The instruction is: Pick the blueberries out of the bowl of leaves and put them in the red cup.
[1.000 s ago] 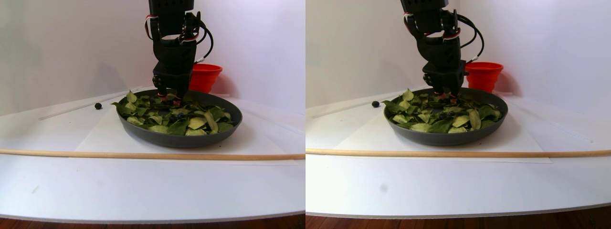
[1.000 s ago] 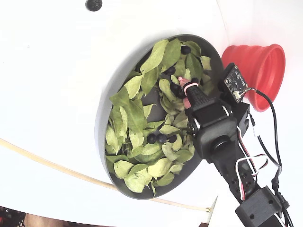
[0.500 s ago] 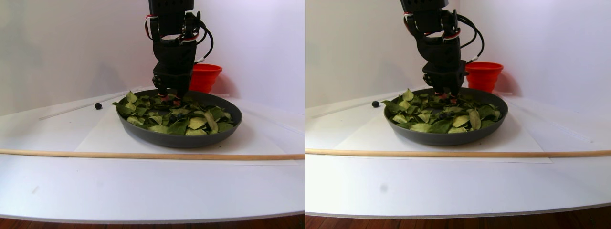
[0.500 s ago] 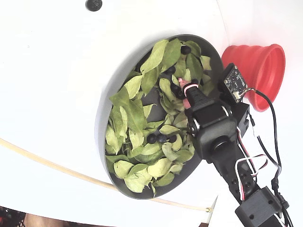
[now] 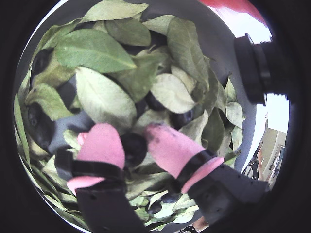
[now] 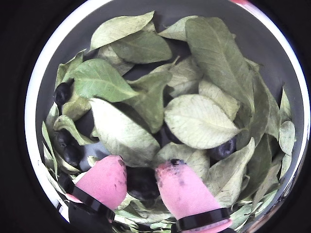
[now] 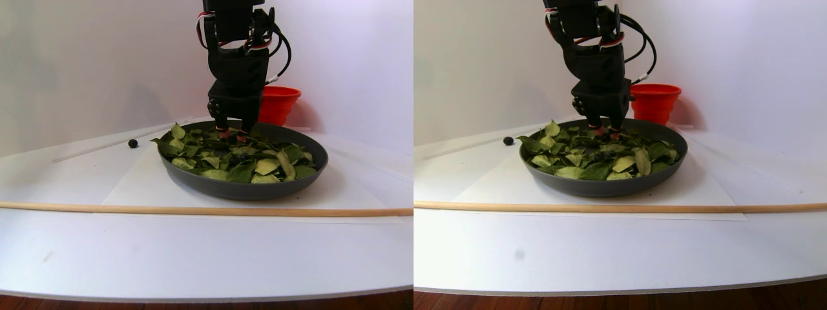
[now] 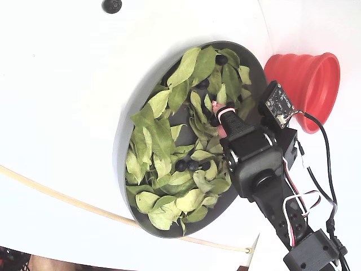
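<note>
The dark grey bowl of leaves (image 8: 120, 148) is full of green leaves, with blueberries (image 8: 181, 166) scattered among them. My gripper (image 6: 142, 172) reaches down into the far side of the bowl (image 7: 245, 188). Both wrist views show its pink fingertips (image 5: 104, 141) pressed against either side of one dark blueberry (image 6: 142, 184). That same blueberry (image 5: 133, 150) sits low among the leaves. More blueberries (image 6: 62, 92) lie at the left of the bowl. The red cup (image 8: 307, 84) stands just beyond the bowl, behind the arm (image 7: 279, 103).
A single blueberry (image 7: 132, 143) lies on the white table to the left of the bowl. A long wooden dowel (image 7: 194, 209) runs across the table in front of the bowl. The table's front edge (image 7: 194, 294) is nearer the camera.
The arm has shifted a little, and the pink fingertips sit slightly further toward the bowl's middle in the fixed view. The bowl, leaves and cup have not moved.
</note>
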Controlling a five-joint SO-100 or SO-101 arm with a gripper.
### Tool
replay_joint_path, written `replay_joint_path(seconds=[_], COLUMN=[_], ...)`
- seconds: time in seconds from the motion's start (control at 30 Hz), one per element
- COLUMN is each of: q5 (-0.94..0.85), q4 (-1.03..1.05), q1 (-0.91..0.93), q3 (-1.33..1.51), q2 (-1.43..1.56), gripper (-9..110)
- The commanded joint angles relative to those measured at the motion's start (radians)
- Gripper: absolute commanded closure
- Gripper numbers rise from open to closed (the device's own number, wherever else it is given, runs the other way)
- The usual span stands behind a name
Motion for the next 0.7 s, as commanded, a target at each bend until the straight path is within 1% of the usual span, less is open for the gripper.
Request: replay_joint_path(seconds=[0.0, 0.67], q5=[-0.009, -0.061], q4=[-0.003, 0.021], q1=[0.021, 0.038], q3=[-0.006, 0.009], q2=[0.118, 0.229], gripper=[91, 92])
